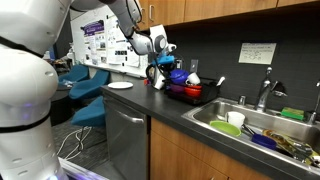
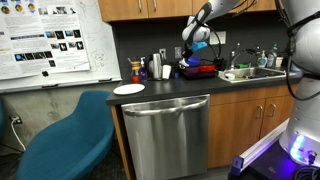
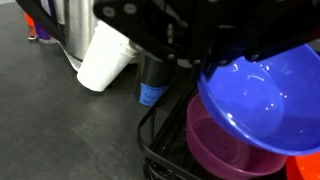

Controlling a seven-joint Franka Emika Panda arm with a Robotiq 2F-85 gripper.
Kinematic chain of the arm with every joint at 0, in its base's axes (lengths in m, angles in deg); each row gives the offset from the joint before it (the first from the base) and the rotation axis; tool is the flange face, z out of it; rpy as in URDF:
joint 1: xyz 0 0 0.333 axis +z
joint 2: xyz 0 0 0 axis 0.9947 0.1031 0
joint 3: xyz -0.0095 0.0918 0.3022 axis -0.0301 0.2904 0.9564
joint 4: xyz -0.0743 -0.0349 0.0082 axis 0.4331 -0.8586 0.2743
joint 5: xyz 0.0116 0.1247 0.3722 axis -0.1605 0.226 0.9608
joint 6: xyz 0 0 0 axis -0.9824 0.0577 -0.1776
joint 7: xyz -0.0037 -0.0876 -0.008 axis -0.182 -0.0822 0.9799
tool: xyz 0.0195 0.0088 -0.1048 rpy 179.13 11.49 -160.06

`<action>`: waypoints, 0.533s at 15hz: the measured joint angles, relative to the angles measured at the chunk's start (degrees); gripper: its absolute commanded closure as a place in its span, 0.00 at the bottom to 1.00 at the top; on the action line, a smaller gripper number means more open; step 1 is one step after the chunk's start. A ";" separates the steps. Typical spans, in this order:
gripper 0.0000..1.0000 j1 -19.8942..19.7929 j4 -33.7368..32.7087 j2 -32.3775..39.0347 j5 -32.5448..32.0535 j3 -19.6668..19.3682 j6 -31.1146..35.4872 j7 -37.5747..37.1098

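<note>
A dark kitchen counter (image 1: 130,100) runs under wooden cabinets to a sink (image 1: 205,113) full of dishes. The blue bowl (image 3: 265,95) hangs tilted above a pink bowl (image 3: 225,140) in the black rack (image 3: 160,150). The gripper (image 3: 195,55) is at the blue bowl's rim, its grip hidden in shadow. A white cup (image 3: 105,60) stands beside the rack, with bare counter in front.

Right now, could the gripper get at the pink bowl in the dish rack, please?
Probably not cleanly: the blue bowl sits tilted over the pink bowl, right below the gripper, covering much of it.
</note>
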 measured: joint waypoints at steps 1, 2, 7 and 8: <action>0.99 -0.09 -0.59 0.56 0.00 0.00 -0.01 0.00; 0.70 -0.13 -1.10 1.04 0.00 -0.04 -0.04 0.00; 0.46 -0.14 -2.89 2.73 0.00 -0.36 -0.16 0.00; 0.40 -0.14 -3.07 2.86 0.00 -0.42 -0.17 0.00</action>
